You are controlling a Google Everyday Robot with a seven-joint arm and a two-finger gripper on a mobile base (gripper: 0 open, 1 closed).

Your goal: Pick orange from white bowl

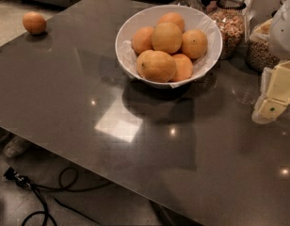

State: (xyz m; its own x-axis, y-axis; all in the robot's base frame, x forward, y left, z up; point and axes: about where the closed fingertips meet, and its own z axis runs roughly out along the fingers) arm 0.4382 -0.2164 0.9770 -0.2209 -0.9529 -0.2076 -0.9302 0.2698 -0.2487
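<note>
The wide, round, glossy white bowl (122,44), lined with crinkled white paper, stands on the dark, polished grey tabletop (88,107) near its far edge, right of the middle. It holds a heap of round, dimpled oranges (157,66), about six that we can count. The topmost orange (166,37) sits above the rim and rests on its neighbours. A loose orange (34,22) lies alone by the far left corner, well apart from the bowl. A clear glass jar (230,25) of what may be nuts or cereal stands just beside the bowl toward the far right corner.

The pale yellow claw (270,108) hangs over the right edge of the tabletop, well apart from the bowl. We see no fruit in it, and we cannot tell whether it is set wide or narrow.

We judge the topmost orange the one to take. It should be firm and fairly heavy, with a skin that gives some grip, but being round it can squirt out of a shallow pinch. We would come down from above and close across its widest middle. The fruit beneath may roll, and the bowl may slide on the smooth tabletop if nudged.
</note>
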